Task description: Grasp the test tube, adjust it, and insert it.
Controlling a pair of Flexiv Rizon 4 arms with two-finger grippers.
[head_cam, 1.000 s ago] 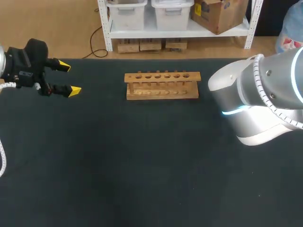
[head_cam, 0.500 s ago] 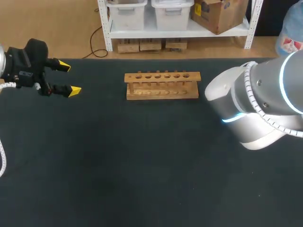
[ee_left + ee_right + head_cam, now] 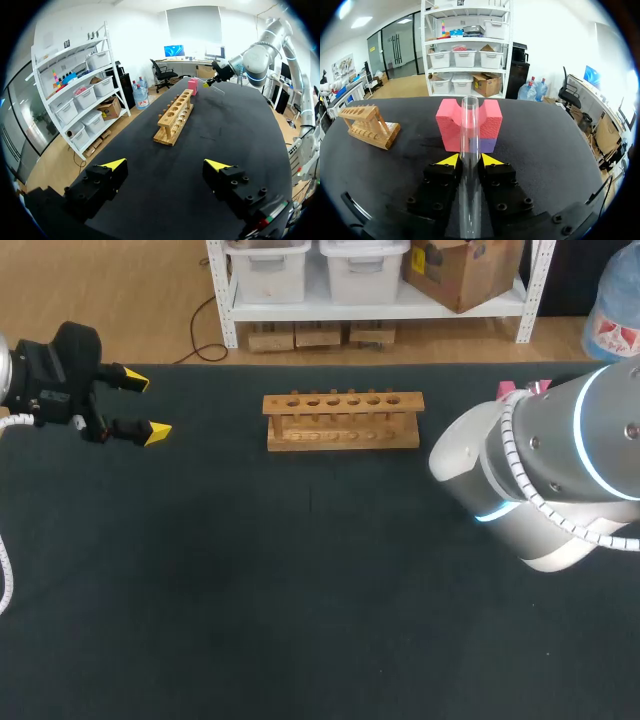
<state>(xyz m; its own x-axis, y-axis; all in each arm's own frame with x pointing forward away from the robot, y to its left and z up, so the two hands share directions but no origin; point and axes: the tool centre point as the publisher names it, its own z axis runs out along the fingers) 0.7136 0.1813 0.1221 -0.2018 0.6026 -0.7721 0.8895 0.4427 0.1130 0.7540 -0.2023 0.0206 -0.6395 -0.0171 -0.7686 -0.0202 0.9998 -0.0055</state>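
Clear glass test tube (image 3: 469, 130) pinched nearly level in right gripper (image 3: 465, 160), pink foam block (image 3: 490, 125) just ahead, left gripper (image 3: 147, 406) splayed, frame's upper left

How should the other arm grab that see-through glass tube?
Probably on the bare stretch of the clear glass test tube sticking out ahead of the right gripper, whose fingers pinch it from two sides. The open left gripper should come from the side and squeeze across its round, straight wall, not the open end.
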